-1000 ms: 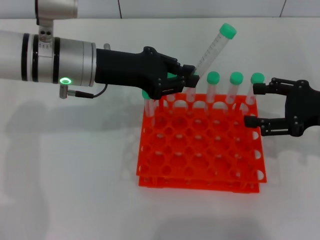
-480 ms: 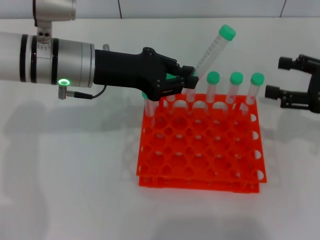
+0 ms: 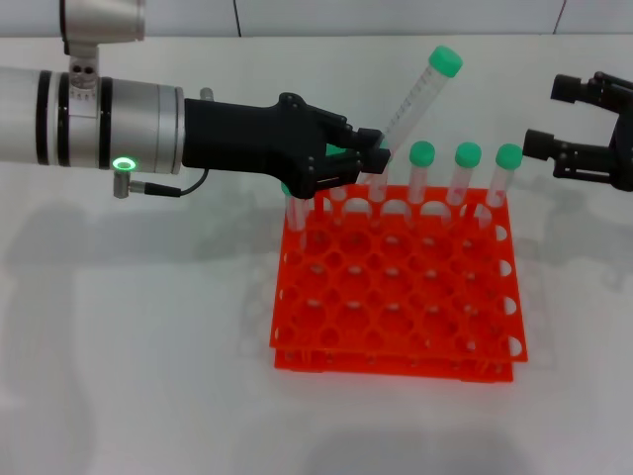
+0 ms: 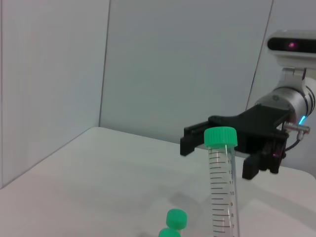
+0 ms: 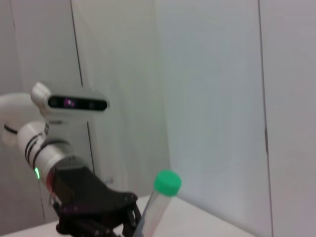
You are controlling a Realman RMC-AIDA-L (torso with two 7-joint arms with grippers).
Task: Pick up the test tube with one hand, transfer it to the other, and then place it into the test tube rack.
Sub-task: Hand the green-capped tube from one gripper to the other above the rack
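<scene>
Now your left hand (image 3: 368,158), black and two-fingered, pinches the slim clear plastic test tube (image 3: 413,94) near its lower end, tilting its round green cap up and toward the right. Printed graduation marks on the tube are readable in the left wrist view. Below sits the orange-red plastic rack (image 3: 396,287). Your right hand (image 3: 564,124) hangs spread, well apart.

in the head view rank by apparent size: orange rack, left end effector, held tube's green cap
1. test tube rack
2. left end effector, smaller than the rack
3. green cap of the held test tube, smallest
</scene>
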